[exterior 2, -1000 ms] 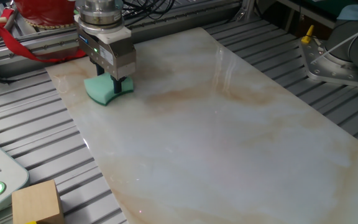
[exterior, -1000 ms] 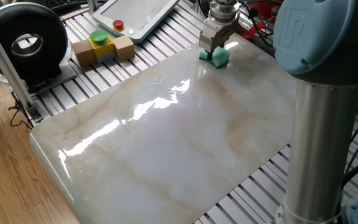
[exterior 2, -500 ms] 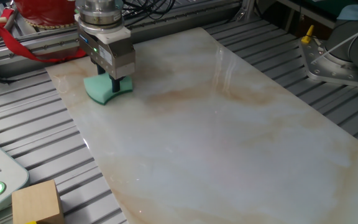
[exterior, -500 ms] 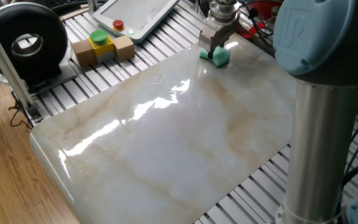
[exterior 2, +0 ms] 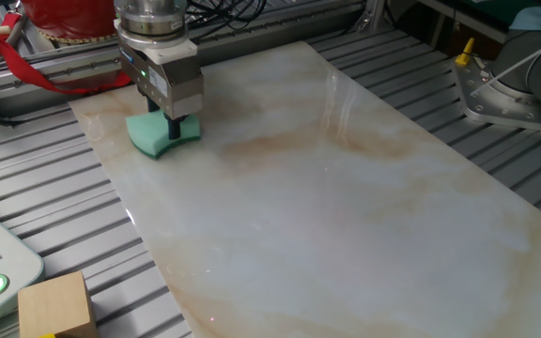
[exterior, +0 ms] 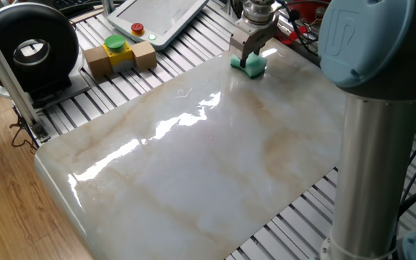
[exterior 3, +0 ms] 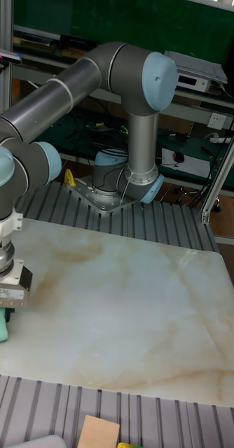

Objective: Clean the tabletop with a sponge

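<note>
Hand pinching sponge on tabletop corner; tall view shows arm base.

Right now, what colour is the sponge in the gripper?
Teal-green sponge, clearest in the other fixed view, pinched by the gripper.

- The tool and the sponge it's pinching have stayed still since a second ago.
- In the other fixed view the sponge doesn't shift either. Honestly that's it.
</note>
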`<state>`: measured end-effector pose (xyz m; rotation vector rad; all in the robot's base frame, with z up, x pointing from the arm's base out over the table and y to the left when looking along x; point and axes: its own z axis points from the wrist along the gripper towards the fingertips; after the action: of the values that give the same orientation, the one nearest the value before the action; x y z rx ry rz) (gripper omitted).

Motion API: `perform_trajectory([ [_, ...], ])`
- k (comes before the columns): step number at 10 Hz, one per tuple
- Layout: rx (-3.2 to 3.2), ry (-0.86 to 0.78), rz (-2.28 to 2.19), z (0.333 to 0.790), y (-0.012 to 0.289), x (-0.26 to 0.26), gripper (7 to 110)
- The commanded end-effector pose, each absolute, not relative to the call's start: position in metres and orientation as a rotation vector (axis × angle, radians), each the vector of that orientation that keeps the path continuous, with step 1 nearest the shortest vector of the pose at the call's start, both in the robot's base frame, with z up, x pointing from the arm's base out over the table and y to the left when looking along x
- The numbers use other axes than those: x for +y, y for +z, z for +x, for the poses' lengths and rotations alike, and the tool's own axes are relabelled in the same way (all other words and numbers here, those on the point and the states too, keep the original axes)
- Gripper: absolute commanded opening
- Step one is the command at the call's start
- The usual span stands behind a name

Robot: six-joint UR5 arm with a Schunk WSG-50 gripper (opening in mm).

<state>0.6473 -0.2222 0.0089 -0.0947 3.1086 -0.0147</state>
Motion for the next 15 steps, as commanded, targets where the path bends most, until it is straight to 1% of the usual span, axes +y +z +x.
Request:
perform_trajectory([
  [1,3.100,0.009,-0.075,0.649,0.011,-0.220,7],
  [9,3.117,0.014,-0.159,0.646,0.021,-0.219,7],
  [15,3.136,0.021,-0.194,0.644,0.030,-0.200,7],
])
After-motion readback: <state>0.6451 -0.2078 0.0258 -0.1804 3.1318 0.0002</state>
